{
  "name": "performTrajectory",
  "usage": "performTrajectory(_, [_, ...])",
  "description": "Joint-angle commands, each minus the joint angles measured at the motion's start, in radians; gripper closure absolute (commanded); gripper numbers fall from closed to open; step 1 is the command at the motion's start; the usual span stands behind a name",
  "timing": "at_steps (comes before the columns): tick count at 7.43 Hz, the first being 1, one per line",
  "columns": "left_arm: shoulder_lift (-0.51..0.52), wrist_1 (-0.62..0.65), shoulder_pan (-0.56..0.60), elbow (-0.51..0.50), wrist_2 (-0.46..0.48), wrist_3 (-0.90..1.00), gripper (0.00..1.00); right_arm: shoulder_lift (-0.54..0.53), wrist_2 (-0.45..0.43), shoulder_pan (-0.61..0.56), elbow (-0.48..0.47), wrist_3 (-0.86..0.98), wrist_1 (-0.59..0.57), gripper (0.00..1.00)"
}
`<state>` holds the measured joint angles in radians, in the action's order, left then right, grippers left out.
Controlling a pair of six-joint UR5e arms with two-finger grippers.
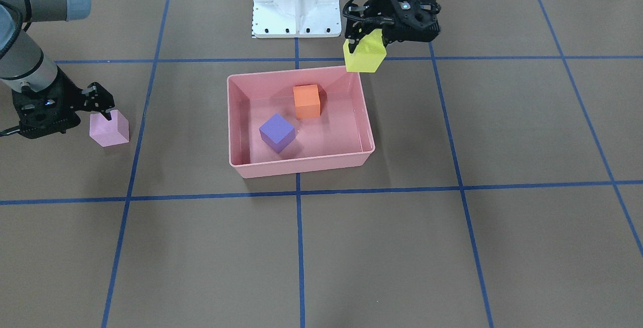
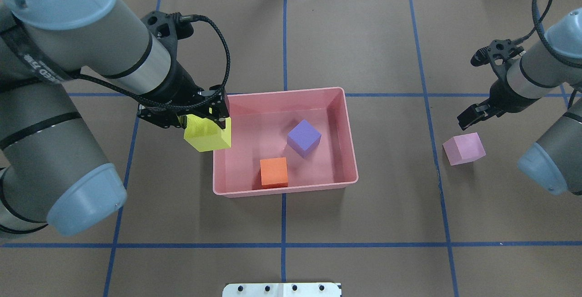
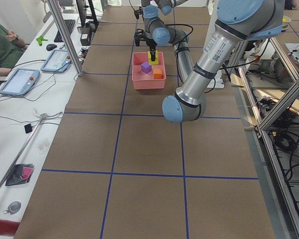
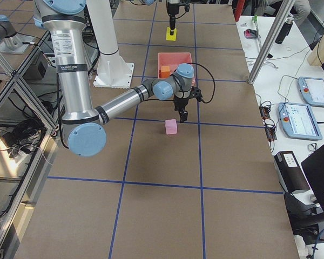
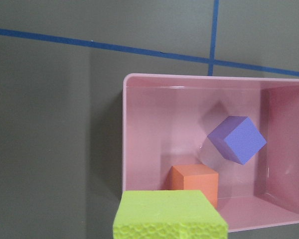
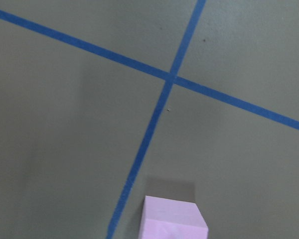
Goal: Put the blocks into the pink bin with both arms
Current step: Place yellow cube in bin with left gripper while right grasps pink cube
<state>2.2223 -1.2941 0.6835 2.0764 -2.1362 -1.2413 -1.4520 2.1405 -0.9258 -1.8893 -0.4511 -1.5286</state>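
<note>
- Count: four blocks, one bin, two arms, one tool per arm.
- Bin (image 1: 301,166): one pink tub on the counter (image 2: 363,242), standing between the two tools.
- Bin contents: two blocks, the orange block (image 2: 273,173) and the purple block (image 2: 303,138). Both rest on the bin floor, apart from each other. The purple block is turned at an angle to the bin walls.
- Left tool (image 2: 203,122): clamped on the yellow block (image 2: 209,135). The block hangs directly under the tool, clear of the counter, over the bin's rim at the end nearest this tool.
- Right tool (image 2: 470,118): jaws appear apart in the front-facing view and grip nothing.
- Pink block (image 2: 464,148): lies on the counter just below the right tool, outside the bin and well apart from it. The right side view shows a gap between tool and block.
- Blocks outside the bin: two, yellow and pink.
</note>
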Motion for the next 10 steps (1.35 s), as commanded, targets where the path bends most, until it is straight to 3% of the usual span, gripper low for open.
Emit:
performTrajectory(1, [0.077, -0.001, -0.093, -0.053, 0.100, -0.061, 1.00, -0.015, 0.006, 0.008, 0.050, -0.023, 0.047, 0.01])
performTrajectory(10, [0.112, -0.004, -0.140, -0.085, 0.125, -0.093, 1.00, -0.005, 0.016, 0.119, 0.105, -0.100, 0.050, 0.01])
